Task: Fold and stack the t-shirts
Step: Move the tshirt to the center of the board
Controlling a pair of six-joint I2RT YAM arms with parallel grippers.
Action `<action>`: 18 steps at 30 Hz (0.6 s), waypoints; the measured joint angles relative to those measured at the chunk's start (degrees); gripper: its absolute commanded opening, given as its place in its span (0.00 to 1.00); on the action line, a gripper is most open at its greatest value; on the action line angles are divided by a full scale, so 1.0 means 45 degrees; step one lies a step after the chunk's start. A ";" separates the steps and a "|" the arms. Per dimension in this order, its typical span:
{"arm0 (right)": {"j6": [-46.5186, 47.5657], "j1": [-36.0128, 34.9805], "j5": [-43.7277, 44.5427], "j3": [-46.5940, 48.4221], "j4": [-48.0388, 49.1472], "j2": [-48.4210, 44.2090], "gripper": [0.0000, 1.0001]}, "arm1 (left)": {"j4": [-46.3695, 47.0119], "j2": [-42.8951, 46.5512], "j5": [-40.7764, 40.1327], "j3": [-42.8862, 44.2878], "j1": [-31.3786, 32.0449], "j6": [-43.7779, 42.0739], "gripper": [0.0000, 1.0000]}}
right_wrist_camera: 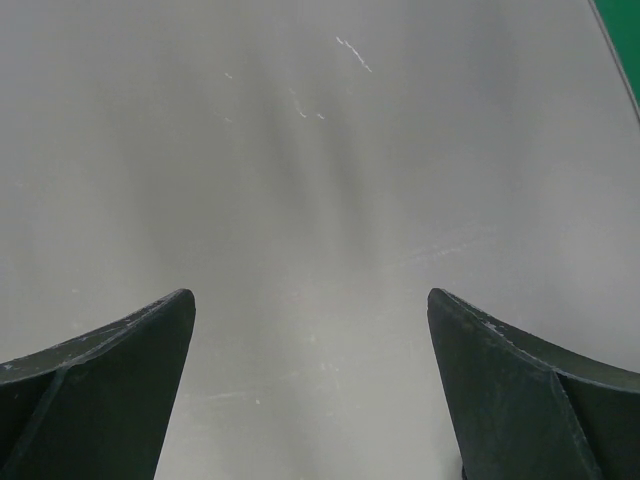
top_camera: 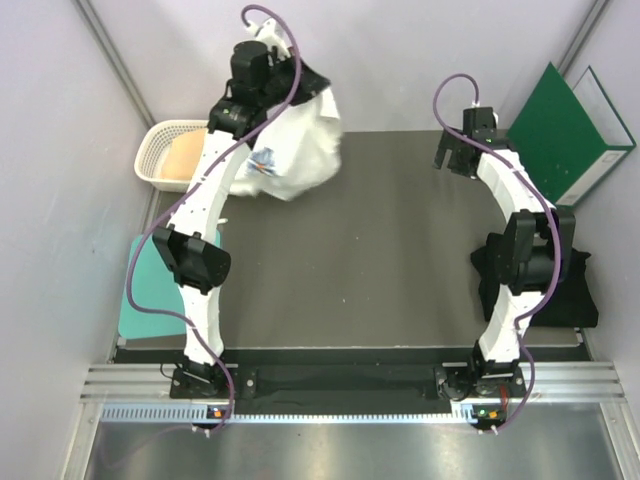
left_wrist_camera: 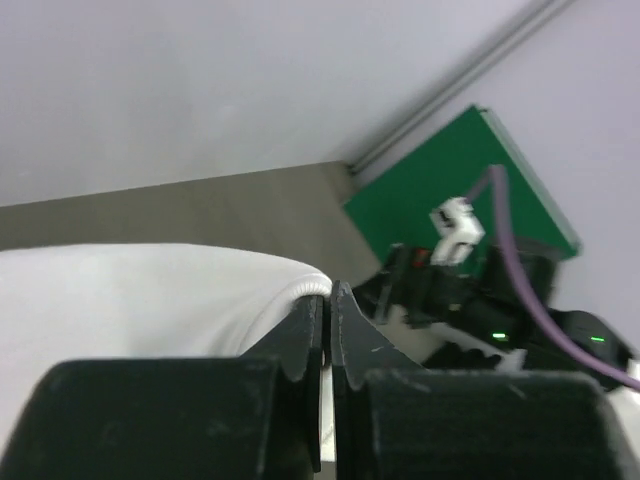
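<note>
Now, left gripper [left_wrist_camera: 328, 292] pinched shut on an edge of the white daisy-print t-shirt [top_camera: 295, 140], which hangs bunched over the far left of the desk [top_camera: 380, 260], just right of the basket [top_camera: 158, 145] holding the tan-peach t-shirt [top_camera: 185, 158]. Over the far right of the desk, right gripper [right_wrist_camera: 310, 300] spread wide with nothing between its fingers, near the green binder [top_camera: 565, 130]. Black t-shirt [top_camera: 578, 290] lies crumpled at the desk's right edge, beside the right arm.

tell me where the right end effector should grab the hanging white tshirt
Probably grip the white t-shirt at its free right edge, from the right. The left end effector pinches its top, so the cloth hangs, and the open right end effector is on that side.
</note>
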State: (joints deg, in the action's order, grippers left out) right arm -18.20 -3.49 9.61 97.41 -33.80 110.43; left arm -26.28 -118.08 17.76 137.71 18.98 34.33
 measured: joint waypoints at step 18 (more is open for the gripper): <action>-0.0452 0.0267 -0.0204 -0.1569 0.0189 -0.0214 1.00 | 0.2764 0.5134 0.0209 -0.8092 0.0563 0.2079 0.00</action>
State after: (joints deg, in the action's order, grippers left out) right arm -20.23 -2.28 8.69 90.35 -32.95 109.47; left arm -13.85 -94.98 18.70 101.30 21.52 43.68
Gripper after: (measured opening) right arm 0.996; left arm 0.026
